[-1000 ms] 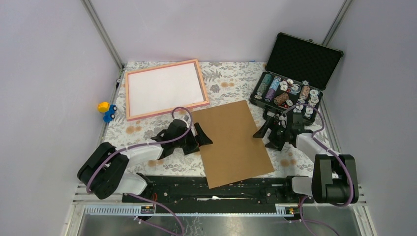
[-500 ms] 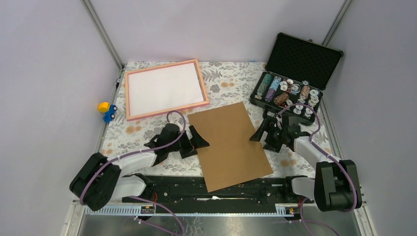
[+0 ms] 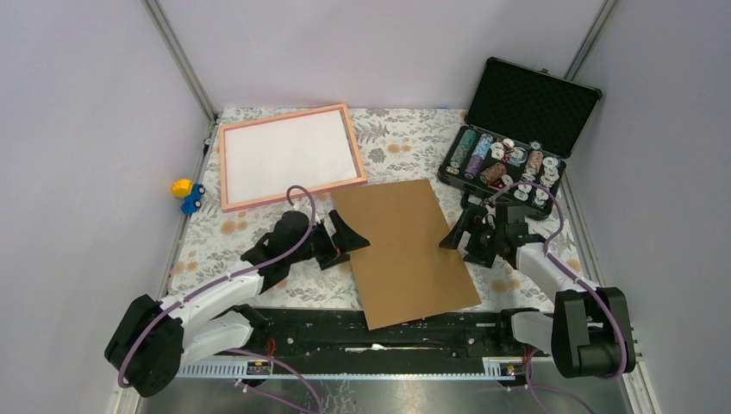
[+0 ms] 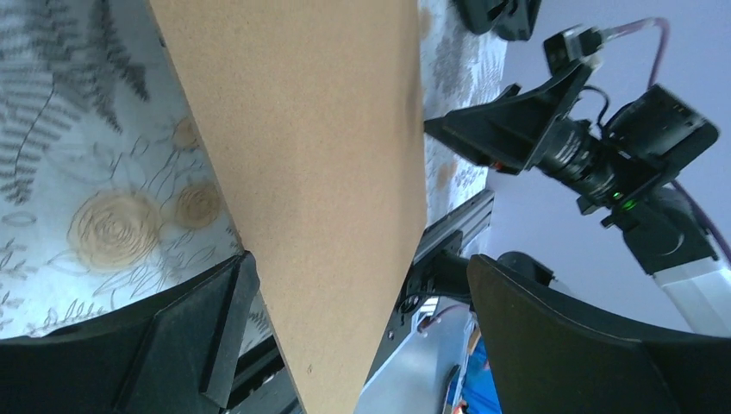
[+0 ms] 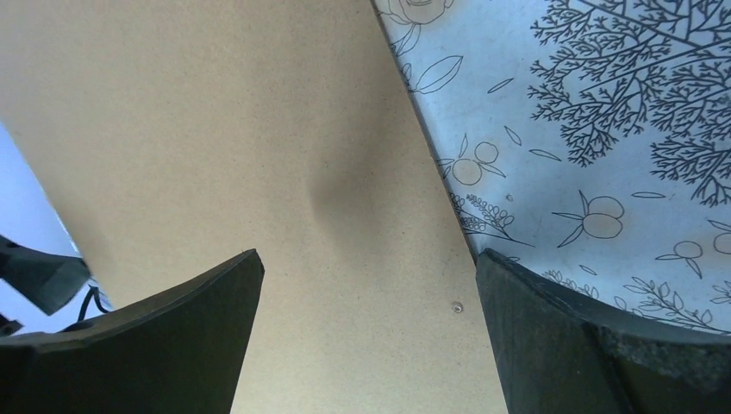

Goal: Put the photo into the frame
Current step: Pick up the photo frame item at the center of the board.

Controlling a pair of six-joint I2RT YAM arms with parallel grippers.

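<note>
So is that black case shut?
No, the case lies open, with chips showing inside.

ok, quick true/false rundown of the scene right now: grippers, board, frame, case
1. The left gripper and right gripper are both open. True.
2. The brown board sits inside the frame. False: it lies flat between the two grippers, nearer the arms than the frame and outside it.
3. The black case is shut. False: its lid stands up and the chips inside are showing.
4. The left gripper is clamped on the brown board. False: its jaws stand wide apart at the board's left edge.
5. A small yellow and blue toy lies left of the frame. True.
</note>
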